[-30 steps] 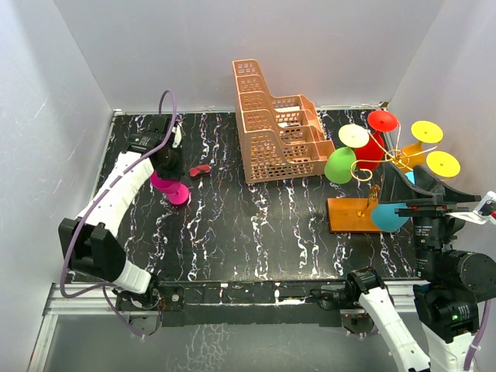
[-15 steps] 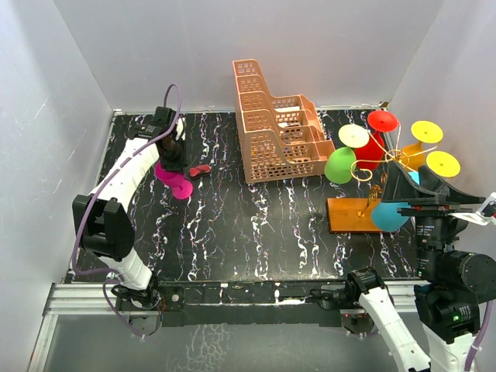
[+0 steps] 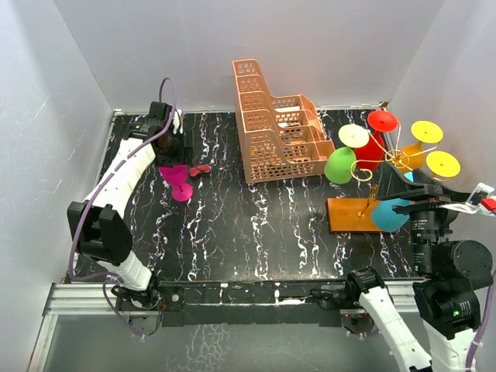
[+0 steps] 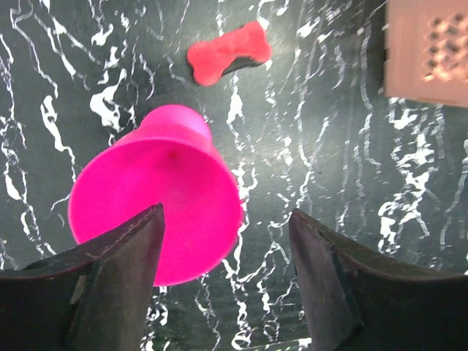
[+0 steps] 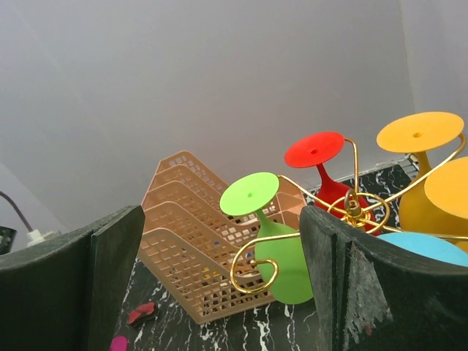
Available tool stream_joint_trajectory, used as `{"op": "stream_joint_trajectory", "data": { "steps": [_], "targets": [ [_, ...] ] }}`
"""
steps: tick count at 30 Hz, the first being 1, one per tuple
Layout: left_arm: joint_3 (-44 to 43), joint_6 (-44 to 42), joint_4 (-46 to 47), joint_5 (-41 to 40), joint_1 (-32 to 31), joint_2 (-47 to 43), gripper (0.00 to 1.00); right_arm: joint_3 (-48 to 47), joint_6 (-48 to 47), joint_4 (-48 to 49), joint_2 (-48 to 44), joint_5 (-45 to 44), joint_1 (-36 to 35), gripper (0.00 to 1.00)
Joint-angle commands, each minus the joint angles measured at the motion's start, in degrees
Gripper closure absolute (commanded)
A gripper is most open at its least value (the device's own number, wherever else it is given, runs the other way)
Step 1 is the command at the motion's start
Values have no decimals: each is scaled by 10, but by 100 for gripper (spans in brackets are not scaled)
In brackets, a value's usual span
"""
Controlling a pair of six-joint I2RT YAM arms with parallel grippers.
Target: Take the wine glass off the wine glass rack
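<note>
The left gripper (image 4: pixel 225 227) is spread, and its 2 fingers (image 4: pixel 110 292) hold nothing. The pink glass (image 4: pixel 164 197) rests on the table (image 4: pixel 351 146) just below them, partly under the left finger. 1 second ago this gripper was down on the glass, and half a second ago it was close over it. Now it has pulled back toward the far wall. The glass stays where it was put, at the left of the table and well apart from the rack (image 3: pixel 349 213). It stands on its foot. A red bone-shaped piece (image 4: pixel 228 53) lies just beyond it, and the basket (image 3: pixel 271 128) is further right.

The right gripper (image 5: pixel 221 241) is also spread and empty. It hangs near the blue glass (image 3: pixel 390 215), facing the rack's gold wire (image 5: pixel 351 212), and has shifted only slightly in the last second. 5 glasses are on the hooks: a green glass (image 5: pixel 281 267), a red glass (image 5: pixel 325 179), 2 yellow glasses (image 5: pixel 420 135) and the blue glass.

Judged from this, the pink glass is off the rack and released, so that removal looks done and the left arm is clearing away. If another is wanted, the blue glass is nearest the right gripper. The gripper would need to close on its bowl or stem and lift the foot clear of the hook without dragging the light rack along.
</note>
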State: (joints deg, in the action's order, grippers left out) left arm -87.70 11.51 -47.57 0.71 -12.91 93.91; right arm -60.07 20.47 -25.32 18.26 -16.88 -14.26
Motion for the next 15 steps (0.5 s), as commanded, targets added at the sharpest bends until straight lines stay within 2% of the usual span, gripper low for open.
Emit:
{"op": "stream_joint_trajectory", "data": {
  "steps": [1, 8, 15],
  "targets": [
    [-32, 22, 36, 57, 1, -79, 31, -30, 0, -25, 19, -22, -4, 5],
    [41, 49, 238, 194, 1, -187, 26, -69, 7, -96, 56, -49, -4, 6],
    [142, 61, 433, 281, 0, -264, 21, -144, 8, -175, 129, -73, -4, 9]
  ]
}}
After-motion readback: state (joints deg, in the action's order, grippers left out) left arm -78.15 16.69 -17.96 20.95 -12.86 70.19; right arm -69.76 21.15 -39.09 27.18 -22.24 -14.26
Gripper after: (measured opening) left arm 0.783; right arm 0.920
